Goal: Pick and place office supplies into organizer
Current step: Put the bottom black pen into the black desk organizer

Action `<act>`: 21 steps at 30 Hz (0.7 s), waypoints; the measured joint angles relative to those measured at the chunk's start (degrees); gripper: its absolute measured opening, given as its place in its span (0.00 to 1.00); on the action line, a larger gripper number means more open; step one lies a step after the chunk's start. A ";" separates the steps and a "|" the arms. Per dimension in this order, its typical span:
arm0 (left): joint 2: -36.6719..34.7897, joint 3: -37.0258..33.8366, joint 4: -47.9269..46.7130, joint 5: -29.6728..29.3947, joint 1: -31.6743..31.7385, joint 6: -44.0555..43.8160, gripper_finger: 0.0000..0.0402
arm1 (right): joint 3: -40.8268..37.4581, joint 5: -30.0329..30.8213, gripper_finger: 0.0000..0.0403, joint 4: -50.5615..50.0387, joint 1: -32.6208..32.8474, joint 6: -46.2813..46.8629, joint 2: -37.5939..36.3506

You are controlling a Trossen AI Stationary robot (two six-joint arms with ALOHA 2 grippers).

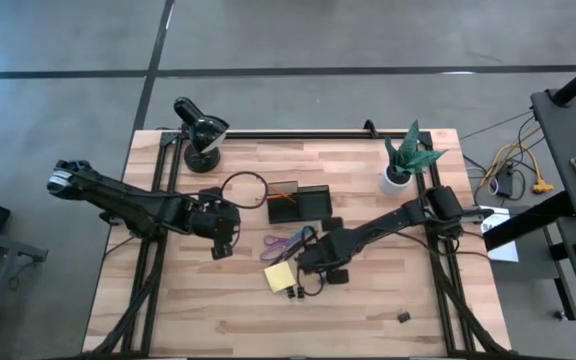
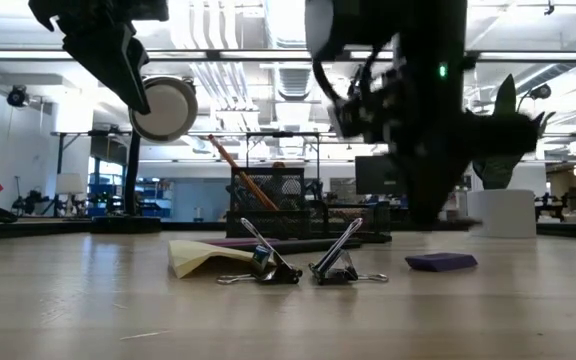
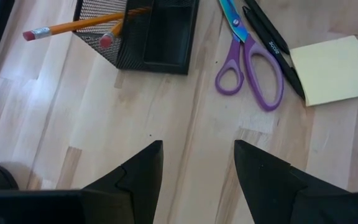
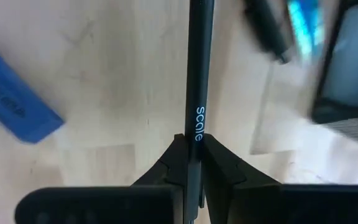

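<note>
My right gripper (image 4: 191,158) (image 1: 313,262) is shut on a thin black pen (image 4: 194,68) near the table's middle, just right of the yellow sticky-note pad (image 1: 279,276). A purple block (image 4: 14,102) (image 2: 441,262) lies flat beside it. Purple-handled scissors (image 3: 250,62) and another black pen (image 3: 272,46) lie flat between the pad and the dark mesh organizer (image 3: 148,34) (image 1: 303,203), where two pencils (image 3: 73,25) lean out over the rim. My left gripper (image 3: 197,168) (image 1: 223,235) hovers open, left of the organizer. My right gripper pinches the black pen's barrel (image 4: 196,134) between its two fingers, at the printed white word. The fingers come steeply from above. The pen runs straight ahead out of the gap; whether its far end rests on the wood I cannot tell.
Two binder clips (image 2: 268,265) (image 2: 338,265) lie next to the pad; a small black clip (image 1: 404,317) sits near the front right. A black desk lamp (image 1: 200,125) stands at the back left, a potted plant (image 1: 408,155) at the back right.
</note>
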 joint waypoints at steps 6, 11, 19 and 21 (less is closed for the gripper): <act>-1.21 0.00 -2.45 -0.01 0.00 -2.38 0.45 | 7.04 9.23 0.03 -6.61 -0.22 -5.22 -0.11; -3.67 0.00 -6.00 -0.02 0.02 -6.10 0.45 | 12.31 19.87 0.03 -11.96 -0.60 -13.09 -0.21; -9.69 0.00 -6.00 -0.07 0.00 -10.82 0.45 | 15.97 34.26 0.03 -13.94 -5.83 -33.67 -0.19; -10.95 0.00 -6.02 -0.05 0.00 -12.05 0.45 | 16.78 37.82 0.03 -13.93 -7.90 -37.75 -0.17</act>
